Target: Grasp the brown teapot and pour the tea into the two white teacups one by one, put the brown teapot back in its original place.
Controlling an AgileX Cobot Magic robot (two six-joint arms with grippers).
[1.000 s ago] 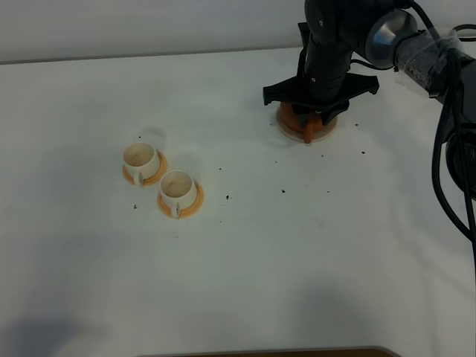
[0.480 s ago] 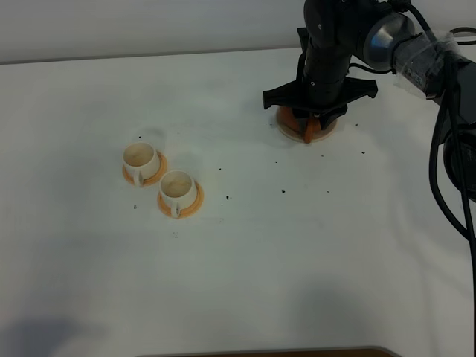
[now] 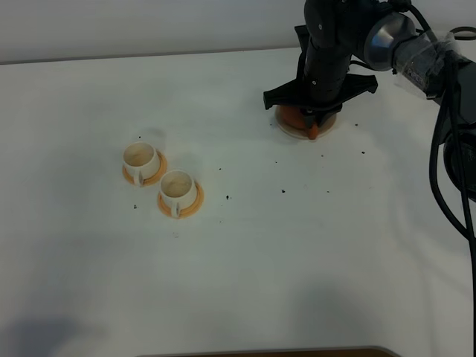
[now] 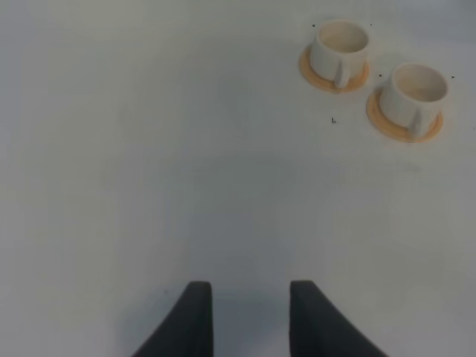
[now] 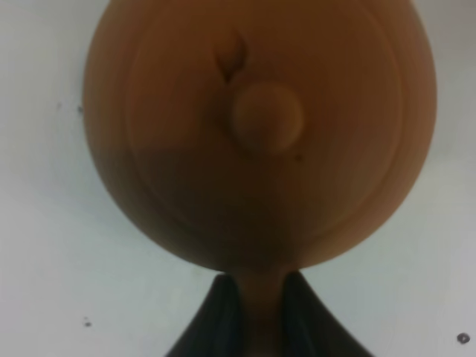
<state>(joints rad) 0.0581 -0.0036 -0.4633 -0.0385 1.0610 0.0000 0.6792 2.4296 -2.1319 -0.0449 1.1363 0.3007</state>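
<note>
Closing since a second before, the right end effector (image 5: 253, 301) had gone from a wide spread to a tight pinch on the loop handle (image 3: 313, 131) of the teapot (image 5: 253, 134). The teapot sat on its coaster (image 3: 289, 131) at the upper right of the high view. Both cups (image 3: 140, 156) (image 3: 177, 184) had not shifted, on saucers (image 3: 195, 205) at middle left. The left end effector (image 4: 250, 291) stood parted, empty, over bare tabletop (image 3: 297, 245).

Right arm (image 3: 327, 52) is chunky matte black with a shiny silver joint (image 3: 388, 33), and loose black cables (image 3: 434, 167) droop just below that joint. The left fingers (image 4: 195, 320) are dark and tapered.
</note>
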